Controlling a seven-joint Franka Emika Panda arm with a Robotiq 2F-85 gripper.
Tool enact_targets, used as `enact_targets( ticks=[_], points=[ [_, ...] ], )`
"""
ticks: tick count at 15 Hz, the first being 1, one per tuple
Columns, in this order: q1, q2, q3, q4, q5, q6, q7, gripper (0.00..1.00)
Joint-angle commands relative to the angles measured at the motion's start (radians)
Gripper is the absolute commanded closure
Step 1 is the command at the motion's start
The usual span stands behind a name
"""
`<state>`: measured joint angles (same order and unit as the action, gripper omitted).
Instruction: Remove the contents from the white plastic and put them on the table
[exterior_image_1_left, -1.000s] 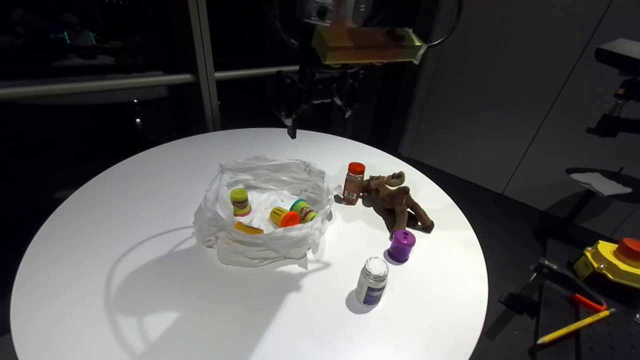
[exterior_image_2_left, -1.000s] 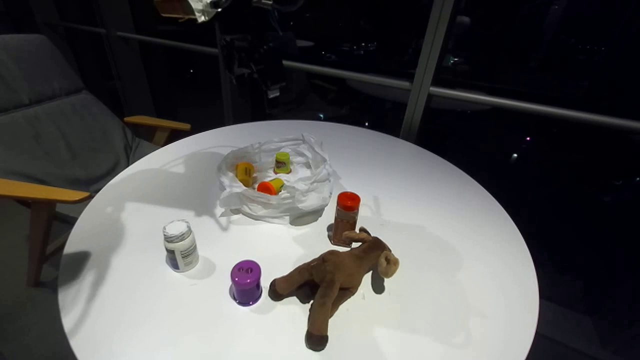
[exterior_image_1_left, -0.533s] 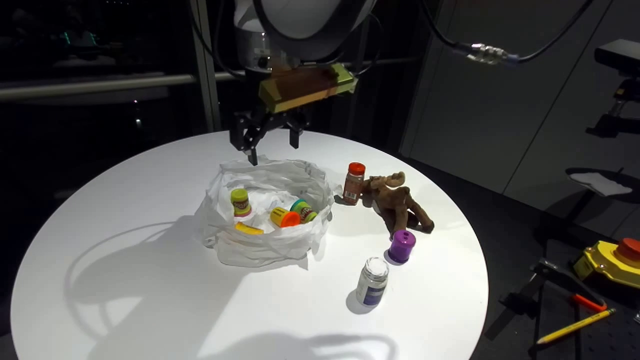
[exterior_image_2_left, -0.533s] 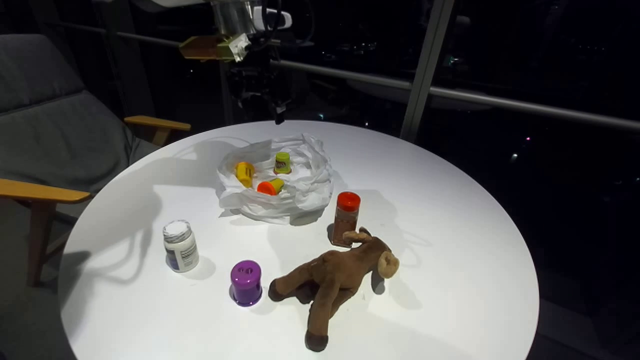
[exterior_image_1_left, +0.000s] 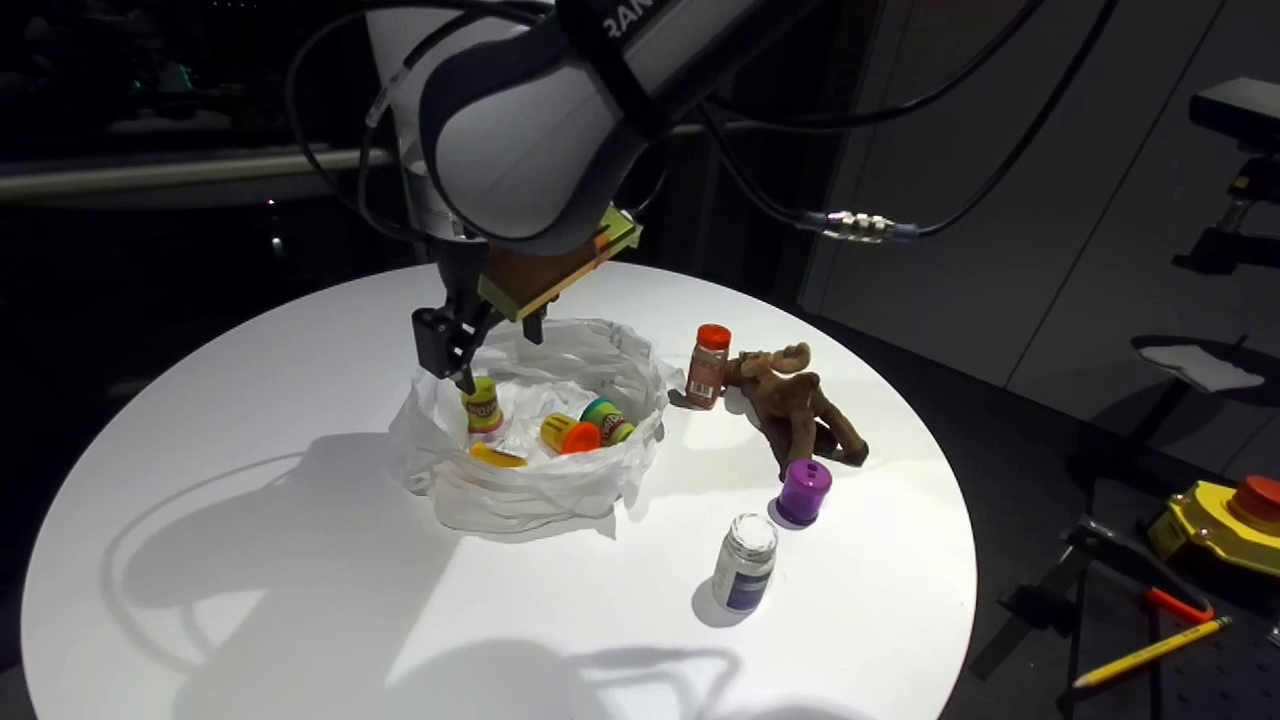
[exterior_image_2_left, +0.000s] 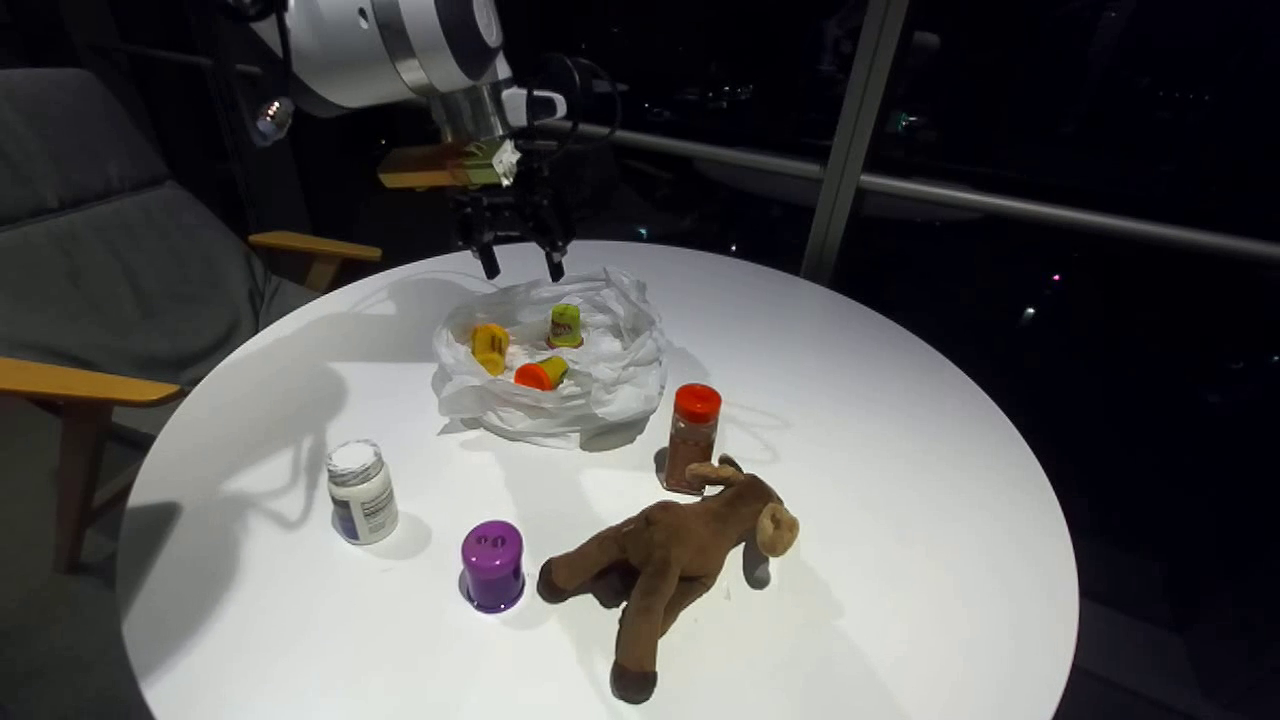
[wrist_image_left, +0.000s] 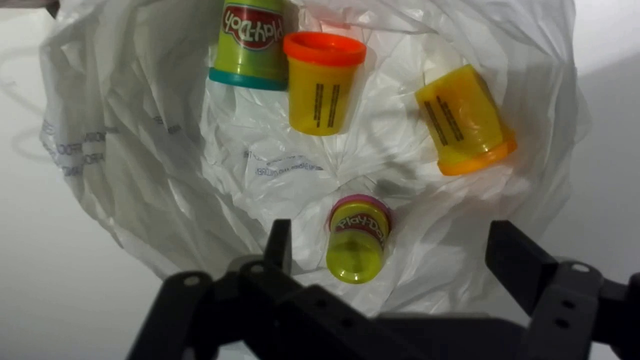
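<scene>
Claw (exterior_image_2_left: 523, 263): spread, empty
Pink-rimmed tub (wrist_image_left: 356, 245): below; may topple from off-centre closing
Bag (exterior_image_1_left: 540, 500): beneath; loose, may snag

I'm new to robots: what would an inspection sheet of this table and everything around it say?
Surface: round white table, shadows across it.
Job's things: open white bag holding four tubs, including a green tub standing lid-down.
Clutter: brown toy animal, red-capped jar, purple pot, white bottle.
Gripper: open above the bag, holding nothing.
Cables: black cable with a metal connector, looping beside the arm.
Surroundings: grey armchair, pencil, yellow box with red button.
</scene>
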<state>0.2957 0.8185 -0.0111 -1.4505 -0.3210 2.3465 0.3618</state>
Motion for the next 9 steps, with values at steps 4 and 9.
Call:
enact_targets(
  ticks=[4,9],
  points=[
    [-0.018,0.182,-0.008,0.241,0.027,-0.026,-0.158,0.00],
    [-0.037,0.262,-0.001,0.353,0.051,-0.053,-0.232,0.00]
  ],
)
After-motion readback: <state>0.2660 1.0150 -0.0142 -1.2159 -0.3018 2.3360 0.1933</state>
